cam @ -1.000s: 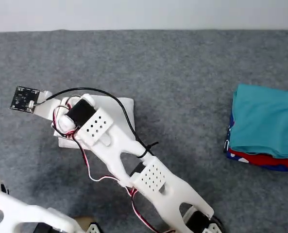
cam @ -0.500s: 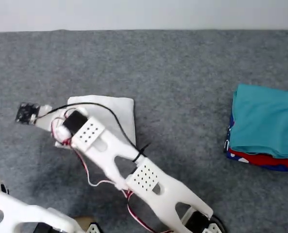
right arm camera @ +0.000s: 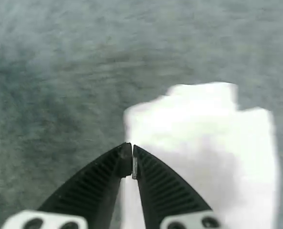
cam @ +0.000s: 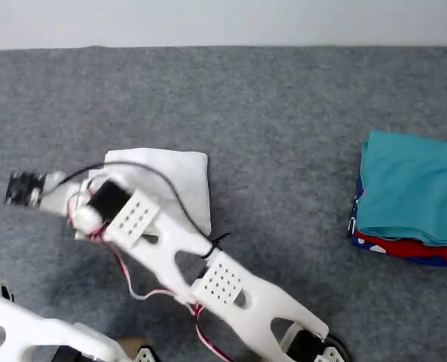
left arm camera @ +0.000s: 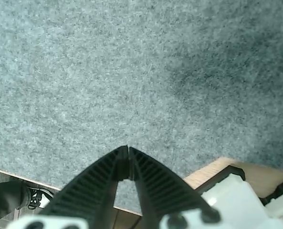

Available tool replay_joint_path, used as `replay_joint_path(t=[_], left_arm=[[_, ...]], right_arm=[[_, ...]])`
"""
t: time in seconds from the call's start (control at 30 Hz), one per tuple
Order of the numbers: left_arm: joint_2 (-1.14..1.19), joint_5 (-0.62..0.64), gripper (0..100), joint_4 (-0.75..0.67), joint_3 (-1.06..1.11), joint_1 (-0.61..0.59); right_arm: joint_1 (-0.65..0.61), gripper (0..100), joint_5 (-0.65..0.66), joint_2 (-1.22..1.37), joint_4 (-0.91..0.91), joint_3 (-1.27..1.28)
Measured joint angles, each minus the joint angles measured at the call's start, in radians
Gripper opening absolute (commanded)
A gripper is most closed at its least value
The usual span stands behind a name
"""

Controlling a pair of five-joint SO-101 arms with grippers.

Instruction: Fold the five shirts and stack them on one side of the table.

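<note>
Since a second ago the right gripper [right arm camera: 131,162] has shifted only slightly, its arm still across the folded white shirt [cam: 179,177]; its closed, empty tips rest at the shirt's edge. I would open there, pinch all layers together, and carry the shirt to the stack of folded shirts [cam: 411,188] far from the gripper.

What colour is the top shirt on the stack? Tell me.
Teal; the top shirt shows best in the high view.

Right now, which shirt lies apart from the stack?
The white shirt, alone by the right gripper; the teal, red and blue ones sit stacked.
</note>
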Motion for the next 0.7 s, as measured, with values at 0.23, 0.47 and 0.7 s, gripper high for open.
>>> replay_joint_path(t=[0.23,0.47,0.7], left_arm=[[0.0,0.0,1,0.0,0.0,0.0],[0.0,0.0,1,0.0,0.0,0.0],[0.0,0.0,1,0.0,0.0,0.0]], right_arm=[[0.071,1.0,0.037,-0.014,0.0,-0.002],[0.069,1.0,0.038,0.126,-0.086,-0.002],[0.002,1.0,0.038,0.183,-0.107,-0.002]])
